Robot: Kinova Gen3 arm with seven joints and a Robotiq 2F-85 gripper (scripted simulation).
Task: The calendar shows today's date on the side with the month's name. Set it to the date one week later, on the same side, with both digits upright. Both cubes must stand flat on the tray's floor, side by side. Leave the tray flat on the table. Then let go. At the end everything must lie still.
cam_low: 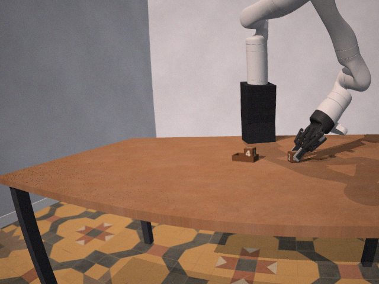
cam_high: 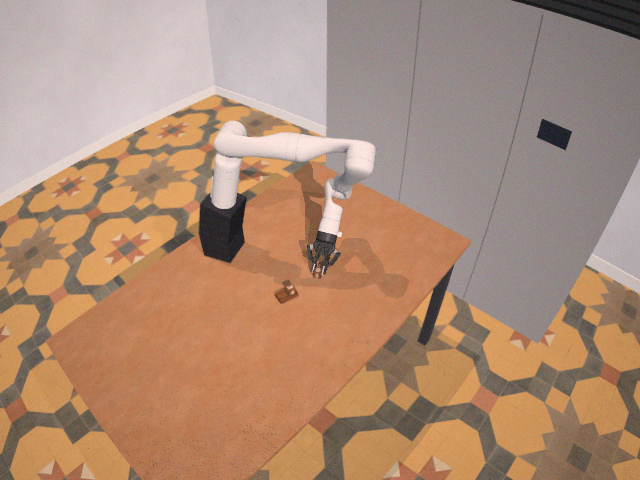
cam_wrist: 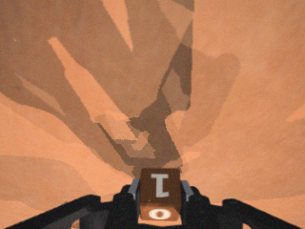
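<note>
One wooden cube (cam_high: 317,274) (cam_low: 289,157) (cam_wrist: 160,183) stands on the table, apart from the tray. In the wrist view it shows a 1, upside down in that picture, on its upper face and a 0 on the side below. The exterior view shows a 2 on another side. My gripper (cam_high: 318,270) (cam_low: 295,155) (cam_wrist: 159,191) comes down at a slant and is shut on this cube, one finger against each side. The brown tray (cam_high: 287,299) (cam_low: 240,158) lies flat on the table. The other cube (cam_high: 290,288) (cam_low: 247,152) stands at one end of it, a white 4 facing the exterior camera.
The wooden table (cam_high: 206,361) (cam_low: 183,183) carries the tray and cubes. The robot's black pedestal (cam_high: 222,229) (cam_low: 258,113) stands behind the tray in the exterior view. The arm's shadows fall around the gripper. A grey cabinet (cam_high: 454,129) stands beyond the table.
</note>
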